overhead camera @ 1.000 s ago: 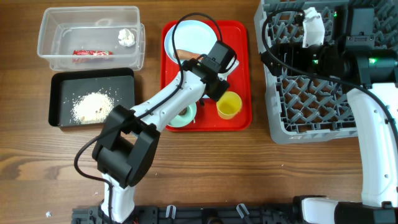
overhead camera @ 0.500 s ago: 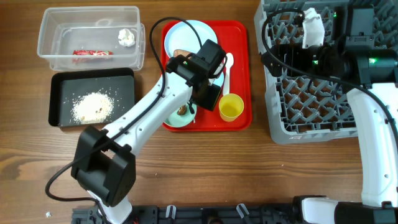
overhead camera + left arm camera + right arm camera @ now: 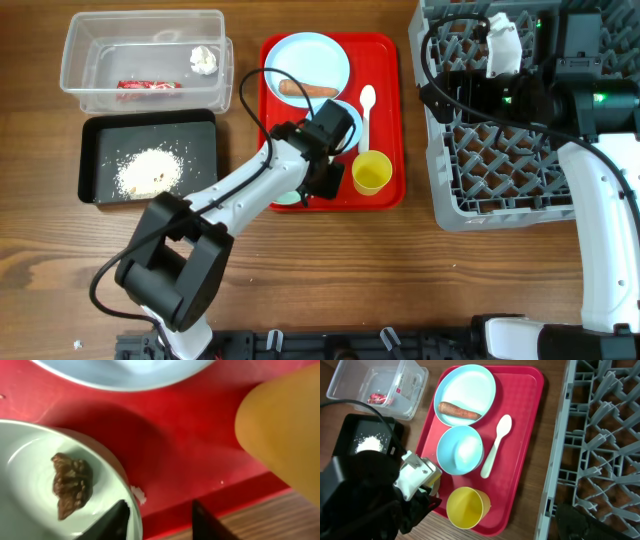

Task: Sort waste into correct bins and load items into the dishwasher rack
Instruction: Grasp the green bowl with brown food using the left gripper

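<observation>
Brown lump (image 3: 70, 485) seen in pale bowl (image 3: 25, 445) by left wrist only, hidden overhead under arm (image 3: 240, 185) | left pincer (image 3: 160, 520) parted astride bowl rim | right pincer (image 3: 472, 55) released above rack (image 3: 500, 160)

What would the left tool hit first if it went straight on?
Probably the rim of the pale bowl, between the fingertips of the left tool; otherwise the red tray beside it. Depth unclear.

Clear tub (image 3: 120, 48): I see it far left, holding a wrapper (image 3: 147, 85) and a tissue (image 3: 203, 59).
Black tray (image 3: 96, 150): just nearer than the tub, with crumbs (image 3: 150, 170) inside.
Red tray (image 3: 385, 60): in the centre. A plate (image 3: 310, 52) with a carrot (image 3: 307, 89) sits at the far end, and a spoon (image 3: 365, 115) and a yellow cup (image 3: 371, 172) on the right.
Left arm (image 3: 250, 190): I have it over the red tray's near-left corner.
Rack (image 3: 500, 160): on the right.
</observation>
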`<move>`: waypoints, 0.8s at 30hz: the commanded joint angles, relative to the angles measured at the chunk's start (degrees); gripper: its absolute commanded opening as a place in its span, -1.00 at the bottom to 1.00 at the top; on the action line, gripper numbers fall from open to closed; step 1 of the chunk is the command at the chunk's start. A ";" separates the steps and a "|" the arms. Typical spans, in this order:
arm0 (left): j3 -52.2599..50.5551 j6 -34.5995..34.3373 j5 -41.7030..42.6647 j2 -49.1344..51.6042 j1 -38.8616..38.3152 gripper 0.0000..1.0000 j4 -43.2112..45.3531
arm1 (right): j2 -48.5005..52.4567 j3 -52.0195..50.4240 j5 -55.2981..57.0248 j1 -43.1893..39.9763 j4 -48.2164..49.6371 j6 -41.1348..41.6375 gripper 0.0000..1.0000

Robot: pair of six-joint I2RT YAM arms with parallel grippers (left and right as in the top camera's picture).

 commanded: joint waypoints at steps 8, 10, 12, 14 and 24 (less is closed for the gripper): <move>-3.04 -0.61 -1.92 1.88 -0.15 -0.60 4.87 | 0.68 1.42 0.35 0.28 0.17 0.33 0.99; -3.02 -0.61 -1.92 1.95 -0.15 -0.92 5.07 | 0.66 1.42 0.35 0.28 0.17 0.33 0.99; -2.82 -0.61 -1.92 1.84 -0.15 -0.92 5.09 | 0.66 1.42 0.35 0.28 0.17 0.33 0.98; -2.36 -0.63 -1.90 1.66 -0.11 -0.92 4.83 | 0.66 1.42 0.35 0.28 0.20 0.33 1.00; 10.78 -2.91 6.27 -6.97 7.50 -0.92 -6.05 | 0.68 1.42 0.37 0.28 0.98 0.28 1.00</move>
